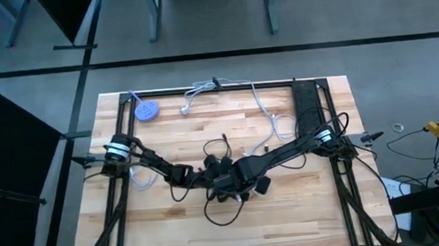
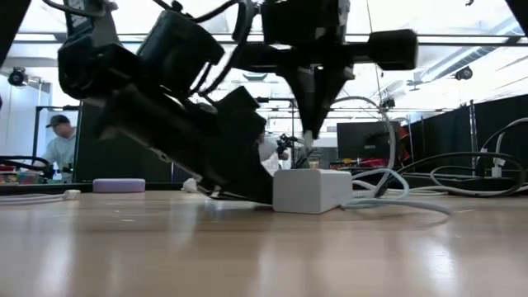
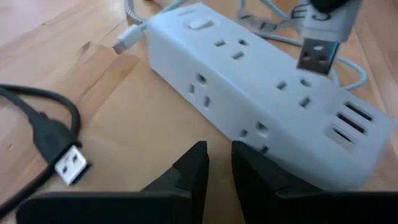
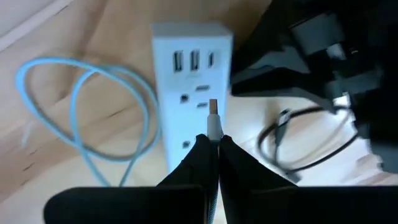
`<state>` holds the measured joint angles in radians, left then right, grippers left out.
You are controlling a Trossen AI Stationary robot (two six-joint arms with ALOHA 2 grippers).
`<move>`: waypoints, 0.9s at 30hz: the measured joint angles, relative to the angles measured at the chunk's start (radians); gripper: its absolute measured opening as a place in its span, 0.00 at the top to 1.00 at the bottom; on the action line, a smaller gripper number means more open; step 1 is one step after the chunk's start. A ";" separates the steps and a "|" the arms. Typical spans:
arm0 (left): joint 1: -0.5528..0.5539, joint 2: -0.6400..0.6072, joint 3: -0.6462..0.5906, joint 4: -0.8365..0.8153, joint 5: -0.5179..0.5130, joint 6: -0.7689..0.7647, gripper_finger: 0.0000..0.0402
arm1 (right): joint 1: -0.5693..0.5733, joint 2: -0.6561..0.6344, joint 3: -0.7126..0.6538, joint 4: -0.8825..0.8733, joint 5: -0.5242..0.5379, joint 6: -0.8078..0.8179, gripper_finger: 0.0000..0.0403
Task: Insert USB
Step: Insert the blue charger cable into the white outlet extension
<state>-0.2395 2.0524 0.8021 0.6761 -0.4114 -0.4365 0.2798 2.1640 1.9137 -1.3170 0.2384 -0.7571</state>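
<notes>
Between the right end effector (image 4: pixel 212 148) fingers, clamped shut, sits a USB-A plug (image 4: pixel 213 119), metal tip pointing away from the wrist, hovering above the white power strip (image 4: pixel 189 74) and not yet seated. USB ports (image 4: pixel 186 61) lie just beyond the tip, at the strip's far end. Step: alignment before insertion. Next move, my read: advance over a port, square the tip, push down. Left end effector (image 3: pixel 217 163), fingers narrowly apart and holding nothing visible, sits against the strip's near side on the bench (image 3: pixel 143 118), probably bracing it. Spare black USB cable (image 3: pixel 68 163) lies beside it. No containers here.
</notes>
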 joint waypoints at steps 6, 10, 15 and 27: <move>0.039 0.004 0.009 -0.006 -0.031 0.006 0.86 | 0.006 0.000 0.000 -0.021 -0.012 0.066 1.00; 0.048 -0.003 -0.003 -0.006 -0.035 0.016 0.88 | 0.009 -0.006 0.000 -0.024 -0.016 0.081 1.00; 0.021 -0.032 -0.042 -0.003 0.050 0.052 0.90 | 0.019 -0.063 0.000 -0.039 -0.012 0.088 1.00; -0.185 -0.086 -0.021 0.037 0.149 0.120 0.92 | 0.019 -0.091 -0.010 -0.045 -0.145 0.145 1.00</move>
<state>-0.4244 1.9665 0.7808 0.7135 -0.2623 -0.3165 0.2990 2.0734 1.9034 -1.3622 0.0930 -0.6125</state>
